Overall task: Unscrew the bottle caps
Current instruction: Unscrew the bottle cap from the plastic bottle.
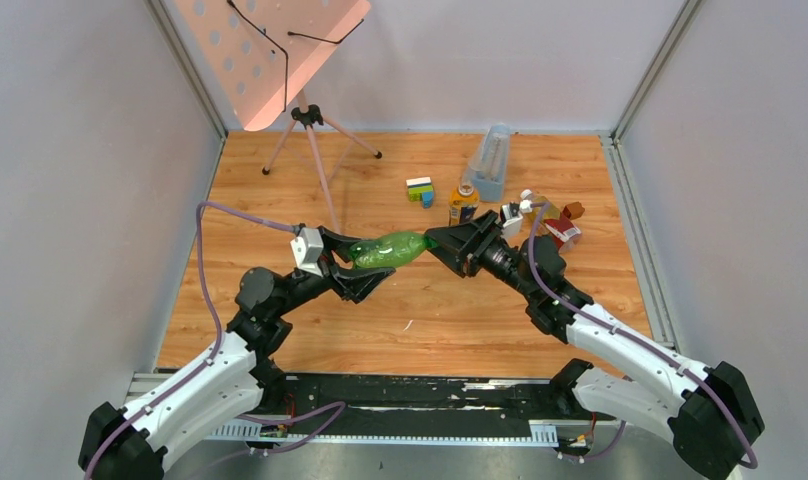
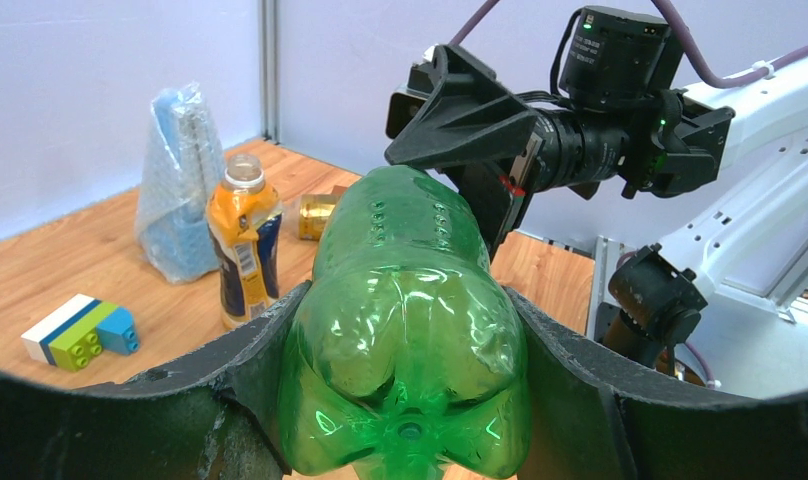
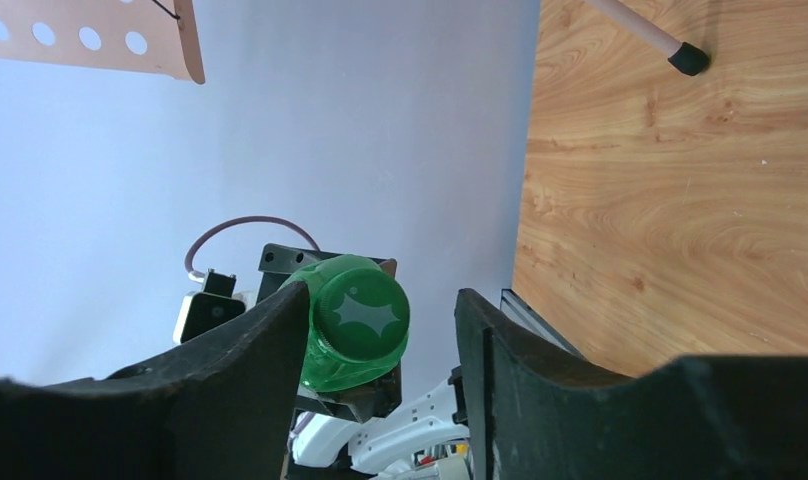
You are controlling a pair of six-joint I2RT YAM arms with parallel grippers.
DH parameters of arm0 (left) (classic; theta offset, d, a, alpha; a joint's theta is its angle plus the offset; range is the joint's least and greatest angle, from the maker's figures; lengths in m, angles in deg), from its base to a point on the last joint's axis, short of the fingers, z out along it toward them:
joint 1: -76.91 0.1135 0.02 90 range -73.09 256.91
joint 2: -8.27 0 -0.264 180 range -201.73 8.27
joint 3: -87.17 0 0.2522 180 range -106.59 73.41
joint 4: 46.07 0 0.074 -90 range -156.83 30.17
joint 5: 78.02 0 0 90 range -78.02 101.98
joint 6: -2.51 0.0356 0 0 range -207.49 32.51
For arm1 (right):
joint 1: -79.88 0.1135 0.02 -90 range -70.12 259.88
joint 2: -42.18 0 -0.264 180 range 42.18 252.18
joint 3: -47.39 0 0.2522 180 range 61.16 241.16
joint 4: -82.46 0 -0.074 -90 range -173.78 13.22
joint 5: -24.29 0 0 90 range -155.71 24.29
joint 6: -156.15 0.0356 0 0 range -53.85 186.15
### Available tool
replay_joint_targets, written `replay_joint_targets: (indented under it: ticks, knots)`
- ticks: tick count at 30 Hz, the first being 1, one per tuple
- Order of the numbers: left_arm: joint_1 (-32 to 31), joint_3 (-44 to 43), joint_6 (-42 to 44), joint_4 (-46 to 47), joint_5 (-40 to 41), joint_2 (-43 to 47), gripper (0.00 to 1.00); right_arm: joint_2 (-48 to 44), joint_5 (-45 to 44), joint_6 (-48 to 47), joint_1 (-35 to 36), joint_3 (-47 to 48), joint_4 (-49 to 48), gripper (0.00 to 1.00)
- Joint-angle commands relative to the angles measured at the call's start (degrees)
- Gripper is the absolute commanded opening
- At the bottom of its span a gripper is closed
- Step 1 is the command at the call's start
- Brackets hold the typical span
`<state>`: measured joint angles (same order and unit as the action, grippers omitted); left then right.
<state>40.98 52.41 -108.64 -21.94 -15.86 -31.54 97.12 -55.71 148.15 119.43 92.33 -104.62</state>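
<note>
Above table (image 1: 450,335), arms (image 1: 280,292) flank bottle (image 1: 388,249)

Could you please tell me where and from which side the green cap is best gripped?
Grip the green cap by its round side wall, coming end-on along the neck. The left gripper holds the green bottle sideways, cap pointing at the right gripper, whose fingers flank it, so one each side should pinch squarely.

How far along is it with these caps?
Done: the yellow-label bottle stands uncapped. In hand: the left gripper holds the green bottle while the right gripper straddles its green cap, not yet clamped. Left: that cap; the red-label bottle is too small to judge.
</note>
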Motion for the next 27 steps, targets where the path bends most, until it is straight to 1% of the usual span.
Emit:
replay_joint_targets:
  ticks: [1, 4, 5, 7, 8, 9, 10, 11, 12, 13, 14, 15, 16, 17, 18, 20, 21, 23, 25, 27]
  knots:
    - [-0.37, 0.33, 0.41, 3.77, 0.68, -0.22, 0.00, 0.78, 1.30, 3.13, 0.00, 0.76, -4.63, 0.52]
    - [-0.42, 0.27, 0.30, 3.77, -0.14, -0.97, 0.00, 0.72, 1.22, 2.35, 0.00, 0.80, -4.84, 0.38]
    - [-0.45, 0.26, 0.07, 3.77, -0.36, -1.19, 0.00, 0.62, 1.25, 1.99, 0.00, 0.88, -4.77, 0.32]
    - [-0.46, 0.35, -0.25, 3.64, -0.41, -1.56, 0.00, 0.08, 1.30, 0.46, 0.00, 1.07, -4.70, 0.17]
    - [-0.46, 0.36, -0.28, 3.44, -0.39, -1.78, 0.01, -0.17, 1.41, -0.55, 0.00, 1.26, -4.46, 0.12]
    - [-0.46, 0.30, -0.49, 2.79, -0.23, -1.86, 0.11, -0.50, 1.39, -1.73, 0.00, 1.45, -3.98, 0.08]
    - [-0.46, 0.14, -0.61, 2.40, -0.17, -2.03, 0.20, -0.86, 1.16, -2.94, 0.00, 1.70, -3.21, 0.04]
    - [-0.46, -0.35, -0.66, 1.01, -0.35, -2.11, 0.36, -1.29, 0.73, -4.10, 0.00, 1.90, -2.37, 0.01]
    - [-0.46, -0.71, -0.61, -0.03, -0.50, -2.38, 0.44, -1.77, 0.32, -5.60, 0.00, 2.14, -1.43, 0.00]
    - [-0.46, -1.68, -0.49, -2.76, -0.74, -2.51, 0.61, -2.17, -0.23, -7.51, 0.04, 2.56, -0.20, 0.00]
    - [-0.46, -2.30, -0.31, -4.46, -0.73, -2.63, 0.76, -2.52, -0.90, -9.59, 0.01, 3.22, 1.70, 0.00]
    - [-0.46, -3.66, 0.23, -8.11, -0.64, -2.68, 0.83, -2.77, -1.85, -12.83, 0.00, 4.00, 3.98, 0.00]
    - [-0.46, -4.38, 0.58, -9.86, -0.73, -2.78, 0.93, -2.75, -2.43, -15.33, 0.00, 5.23, 6.11, 0.00]
    - [-0.46, -5.68, 1.41, -13.37, -0.95, -2.84, 0.97, -2.67, -3.01, -17.89, -0.02, 6.22, 8.71, 0.00]
    - [-0.46, -6.27, 2.50, -14.95, -1.10, -3.06, 0.99, -2.58, -3.37, -20.30, 0.00, 7.07, 10.64, 0.00]
    - [-0.46, -8.66, 4.72, -21.30, -0.55, -3.58, 1.00, -2.51, -3.64, -24.08, 0.00, 7.84, 13.10, 0.00]
    - [-0.46, -10.48, 5.59, -25.99, 0.04, -4.52, 1.00, -2.55, -3.94, -25.09, 0.00, 7.88, 14.09, 0.00]
    - [-0.46, -12.83, 7.99, -31.09, -0.27, -6.82, 1.00, -2.49, -3.20, -26.82, -0.02, 7.53, 14.30, 0.00]
    - [-0.46, -14.30, 8.86, -32.86, -1.68, -9.52, 1.00, -2.09, -1.50, -27.95, -0.09, 7.58, 14.07, 0.00]
    - [-0.81, -15.16, 8.51, -32.01, -4.08, -11.87, 1.00, -1.94, -0.93, -27.57, -0.09, 7.43, 14.07, 0.00]
